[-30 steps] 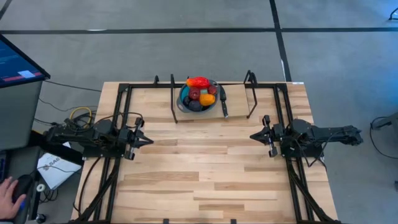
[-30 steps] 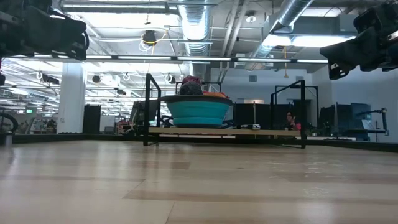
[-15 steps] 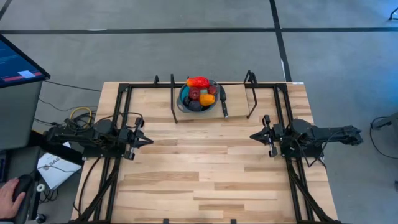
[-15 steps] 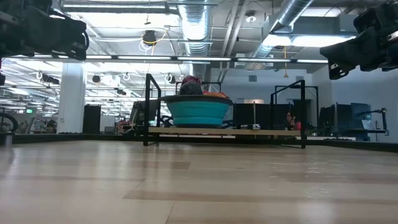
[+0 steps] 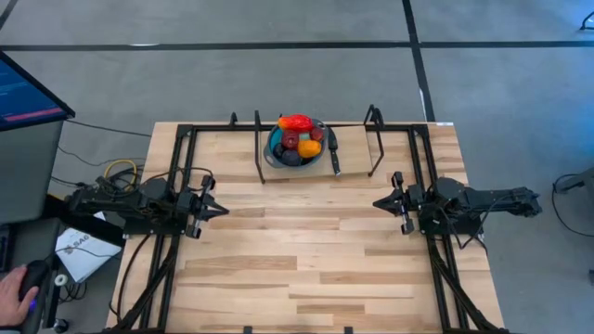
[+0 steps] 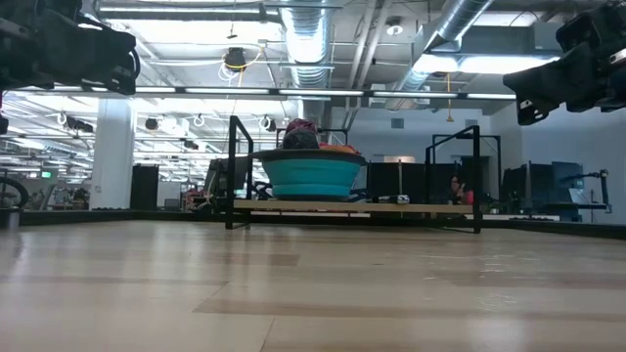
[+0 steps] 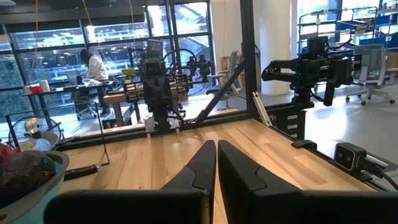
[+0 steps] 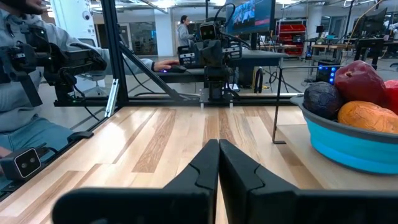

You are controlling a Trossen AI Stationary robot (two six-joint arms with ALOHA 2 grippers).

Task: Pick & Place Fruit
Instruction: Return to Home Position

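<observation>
Fruit (image 5: pixel 297 137) is not in any jaws. The left jaws are pressed together and hold nothing, and the right jaws are pressed together and hold nothing too. Each set points in toward the middle of the surface (image 5: pixel 306 269), one from each side, well apart from the other. The left arm (image 5: pixel 139 206) sits at the left edge and the right arm (image 5: pixel 464 202) at the right edge. I think they rest like this because the job looks done, so the arms wait out of the way. All the fruit is piled in the blue bowl (image 6: pixel 313 178), which sits on the shelf (image 5: pixel 357 148) at the far edge. A black knife (image 5: pixel 333 160) lies on the shelf just beside the bowl. No fruit shows on the bare wood, so nothing seems left to pick up.
</observation>
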